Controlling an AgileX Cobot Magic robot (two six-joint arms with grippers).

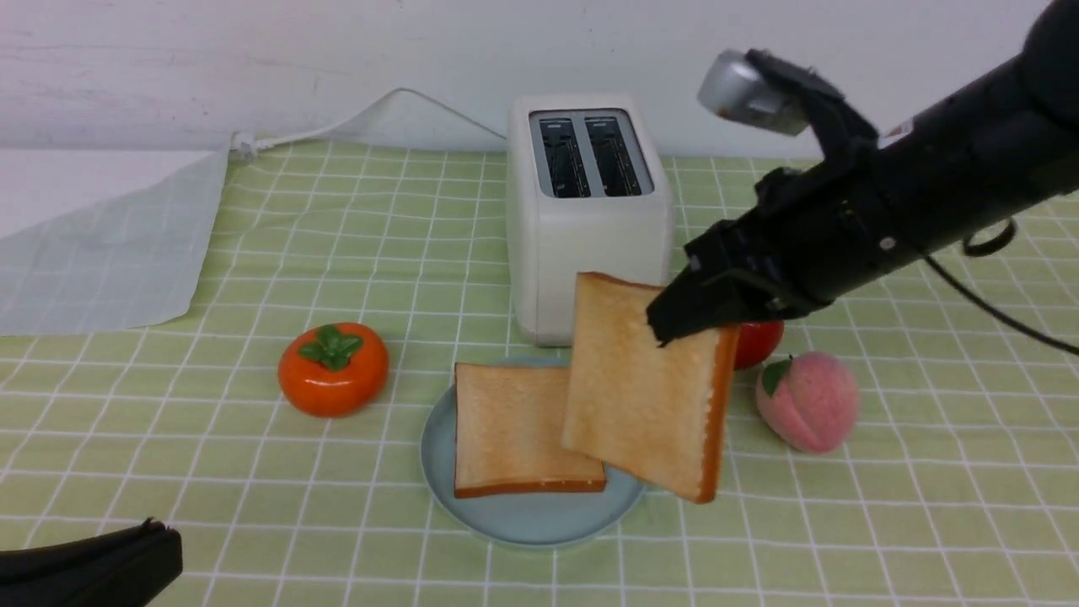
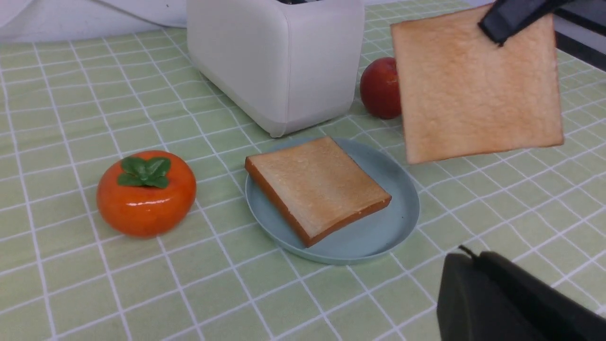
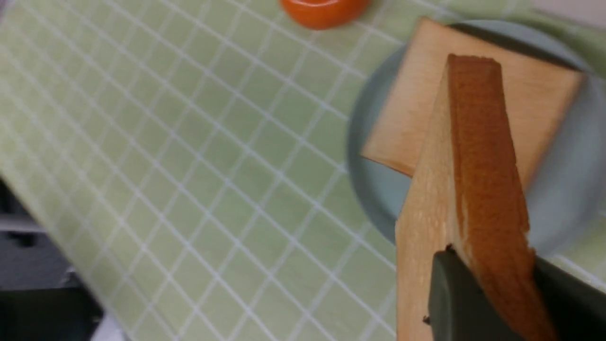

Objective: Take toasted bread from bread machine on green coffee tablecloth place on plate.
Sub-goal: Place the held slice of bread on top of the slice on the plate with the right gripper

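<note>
One slice of toasted bread (image 1: 523,430) lies flat on the pale blue-green plate (image 1: 527,518), in front of the cream-white bread machine (image 1: 586,219), whose two slots are empty. A second slice of toasted bread (image 1: 645,396) hangs nearly upright over the plate's right side, with my right gripper (image 1: 695,316) shut on its top right corner. The right wrist view shows that held slice (image 3: 478,180) edge-on between the dark fingers (image 3: 461,298). My left gripper (image 2: 471,260) is shut and holds nothing; it hangs well above the table's front left, apart from the plate (image 2: 378,232). The green coffee tablecloth (image 1: 211,472) covers the table.
An orange persimmon (image 1: 333,367) sits left of the plate. A red fruit (image 1: 759,341) and a pink peach (image 1: 809,400) lie to its right. The cloth's far left corner (image 1: 101,253) is folded over, and a white cord (image 1: 337,126) runs behind the toaster.
</note>
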